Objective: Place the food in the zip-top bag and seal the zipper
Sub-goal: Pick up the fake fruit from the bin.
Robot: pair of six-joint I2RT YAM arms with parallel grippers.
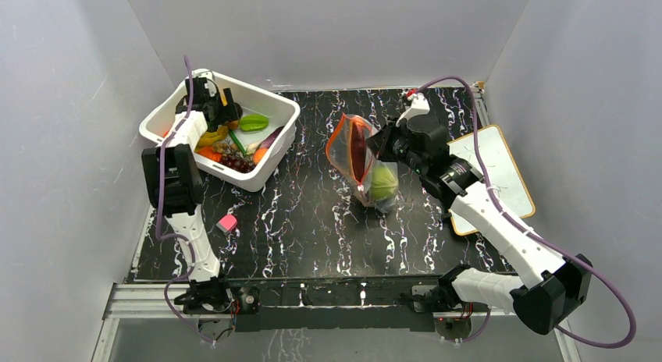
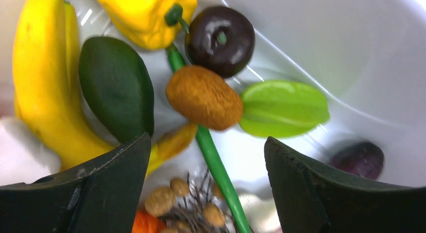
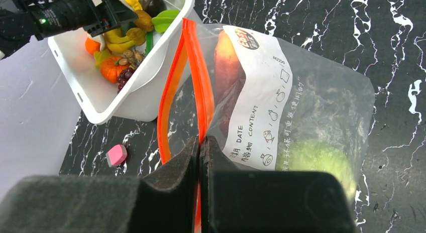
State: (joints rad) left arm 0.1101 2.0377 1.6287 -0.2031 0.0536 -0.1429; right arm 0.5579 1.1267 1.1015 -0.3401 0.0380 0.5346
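Your left pincer (image 2: 203, 145): fingers apart, nothing between them. It hangs inside white bin (image 2: 326, 32), over loose food: banana (image 2: 40, 82), yellow pepper (image 2: 145, 12), brown oval piece (image 2: 203, 97).

Your right pincer (image 3: 200, 142): fingers together, clamped on orange zipper (image 3: 193, 67) of bag (image 3: 301, 107).

Bag upright, mouth open, to right of bin and apart from it; bottom seems to rest on surface (image 1: 312, 237).

In bag: green cabbage (image 3: 316, 160) at bottom, dark red piece (image 3: 228, 67) above it.

Small pink block (image 1: 227, 223) on surface near bin.
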